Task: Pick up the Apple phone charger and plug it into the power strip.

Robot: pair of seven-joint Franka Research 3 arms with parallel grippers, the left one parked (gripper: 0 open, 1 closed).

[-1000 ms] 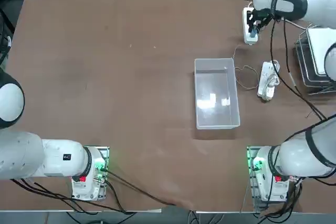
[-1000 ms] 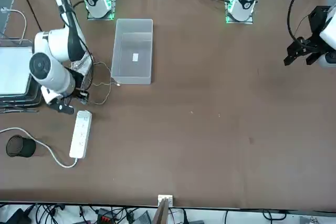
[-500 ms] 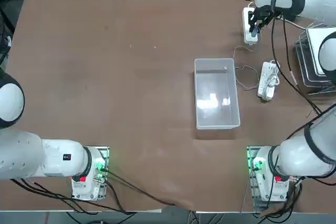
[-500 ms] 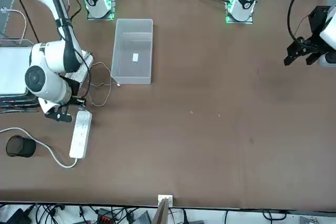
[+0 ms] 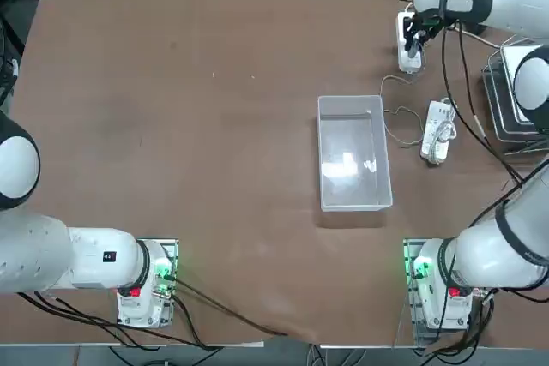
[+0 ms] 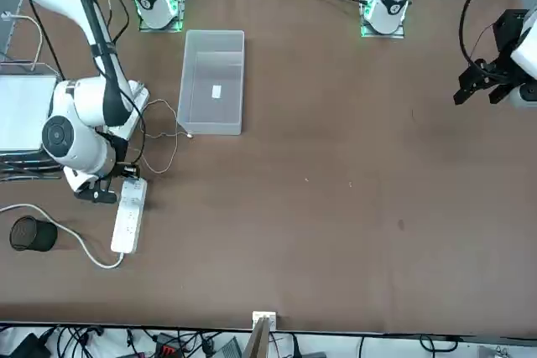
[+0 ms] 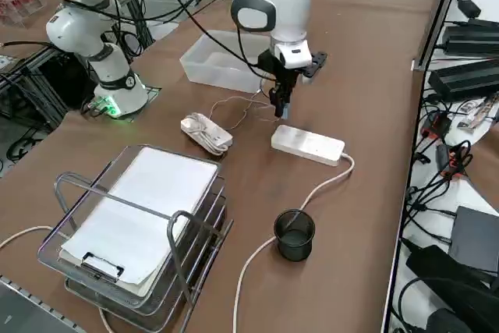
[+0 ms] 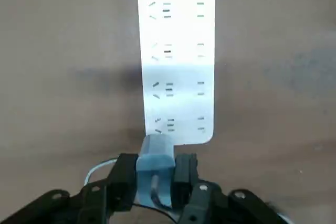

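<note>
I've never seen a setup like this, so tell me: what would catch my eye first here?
Probably the right gripper, at the table's far right corner, shut on the Apple phone charger, a small white cube held just short of the end of the power strip. Next, the clear plastic bin mid-table and the wire paper tray beside the arm.

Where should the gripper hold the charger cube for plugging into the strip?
Judging by the wrist view: on its two flat side faces, from above, as the right gripper does now, shut on the Apple phone charger. That leaves the prong end free toward the power strip and the cable trailing behind.
</note>
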